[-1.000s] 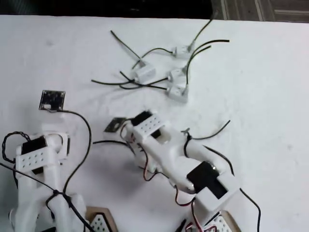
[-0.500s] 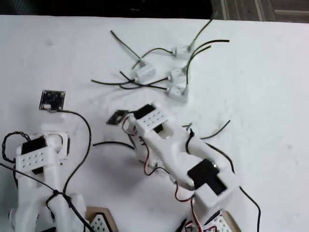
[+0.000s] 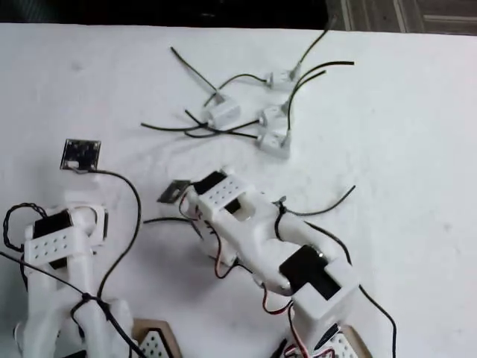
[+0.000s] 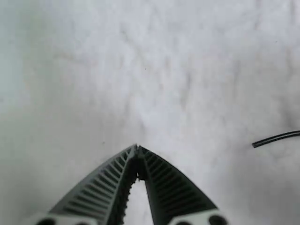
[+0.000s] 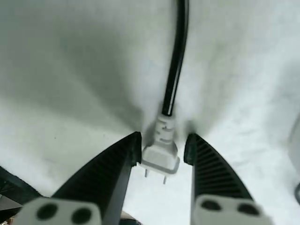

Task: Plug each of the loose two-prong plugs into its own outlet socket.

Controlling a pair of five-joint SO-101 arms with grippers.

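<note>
Right arm [image 3: 246, 220] swung leftward; right fingers [image 5: 112, 178] spread astride plug [image 5: 161, 154], cord [image 5: 176, 61] cropped; left fingers [image 4: 168, 187] clenched.

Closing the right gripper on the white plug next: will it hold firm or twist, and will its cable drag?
The plug looks small, hard and light, so it likely holds, though its smooth tapered body might swivel in the right gripper. Its thin black cable bends gently, so it probably trails limply.

White, faintly mottled surface [image 3: 417, 149] spanning the view; beyond its far edge, a dark band [image 3: 149, 11] and a grey ridged area [image 3: 402, 15].
</note>
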